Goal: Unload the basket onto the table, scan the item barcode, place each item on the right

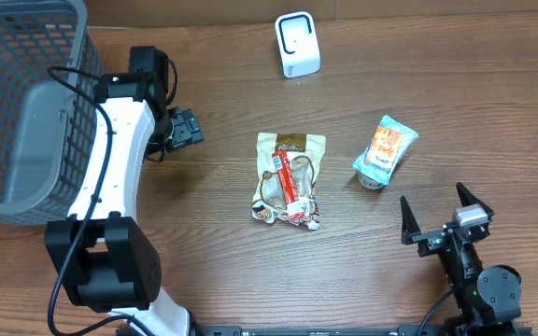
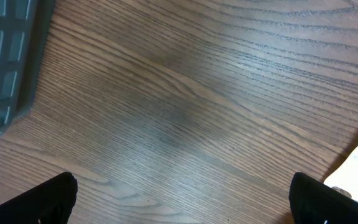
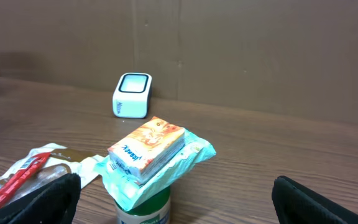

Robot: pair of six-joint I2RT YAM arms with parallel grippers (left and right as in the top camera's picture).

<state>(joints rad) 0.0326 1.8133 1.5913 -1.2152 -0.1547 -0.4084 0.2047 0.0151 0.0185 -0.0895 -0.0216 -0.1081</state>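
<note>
Brown wood-grain tabletop [image 1: 418, 56], plain brown wall [image 3: 260, 50] behind it, pretty bare setup. Four things could be the item to scan. One is a flat snack bag [image 1: 290, 179] dead centre of the tabletop, and another is the red stick-shaped pack lying on that bag. The other two are a small packet [image 1: 388, 145] in loose teal wrap and the little can [image 1: 372, 180] it's perched on, over toward the right edge. The white scanner [image 1: 297, 45] stands near the far edge, roughly midway along, and a grey basket [image 1: 17, 103] fills the far left corner.

Handling-wise, the snack bag looks light and floppy. It's crinkly film with lumpy stuff inside, so it will probably sag and slip if pinched in the middle. A sealed end or a side edge seems the better bite.

The packet looks light too, with a stiffer boxy core, so pinching across its short sides should hold. Grabbing only the loose wrap likely won't. It's just resting on the can, so a clumsy nudge could slide it off or tip the can over. No barcode shows on the bag or the packet from these angles.

The left gripper [image 1: 190, 129] has its fingers spread wide over bare wood between the basket and the snack bag, holding and touching nothing. The right gripper [image 1: 432, 201] sits at the near right corner, also spread wide and empty. It points toward the packet but is well apart from it.
</note>
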